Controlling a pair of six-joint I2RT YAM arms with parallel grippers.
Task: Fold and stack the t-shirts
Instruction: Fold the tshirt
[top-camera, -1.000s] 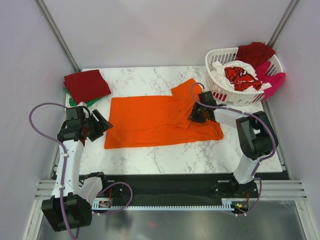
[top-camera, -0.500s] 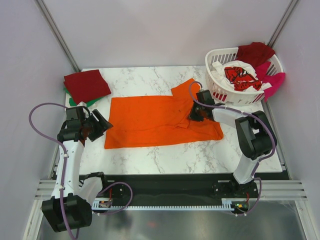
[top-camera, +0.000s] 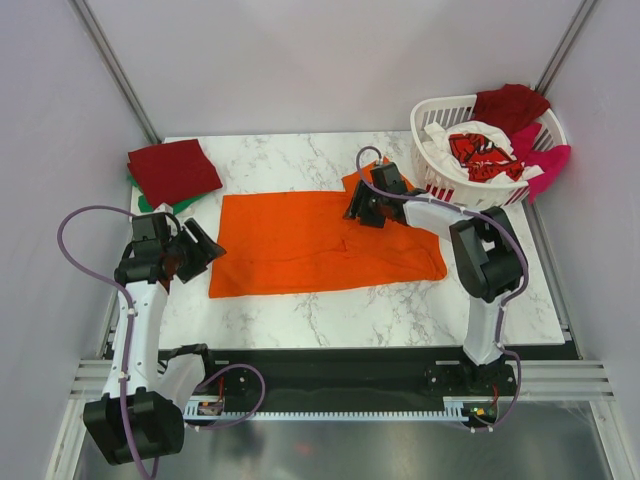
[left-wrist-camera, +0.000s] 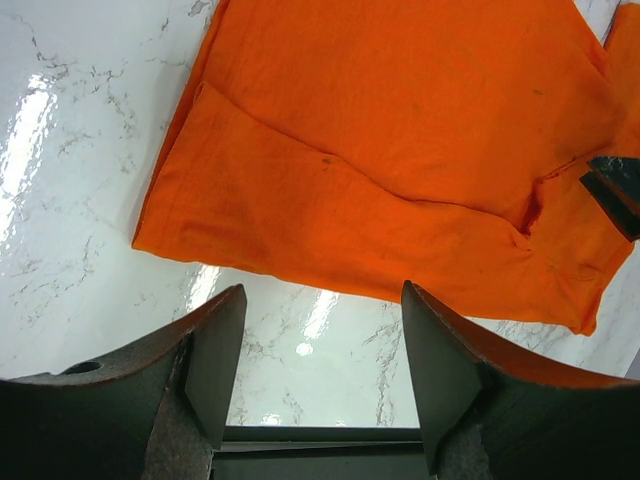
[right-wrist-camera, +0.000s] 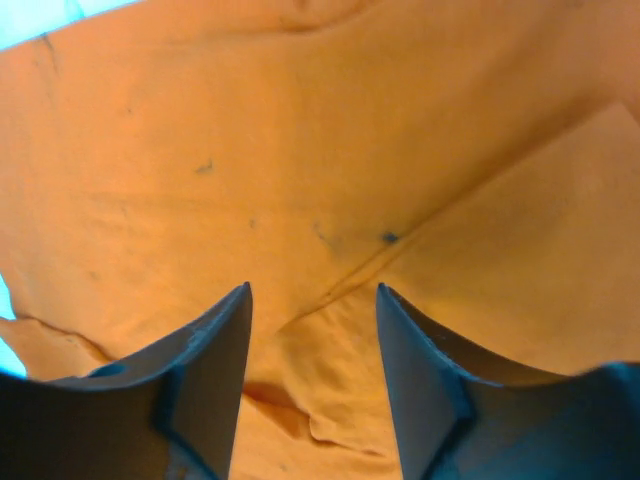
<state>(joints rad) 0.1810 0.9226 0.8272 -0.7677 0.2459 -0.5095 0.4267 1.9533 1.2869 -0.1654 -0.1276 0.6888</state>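
The orange t-shirt (top-camera: 300, 240) is lying across the table's (top-camera: 300, 320) middle, the right gripper (top-camera: 355, 211) over its far sleeve and the left gripper (top-camera: 210, 250) near the left edge both gaping empty, so a low pass is risking snagging and bunching the cloth.

A white slatted basket (top-camera: 475, 197) (plastic) sits at the far right of the marble table (top-camera: 300, 310).
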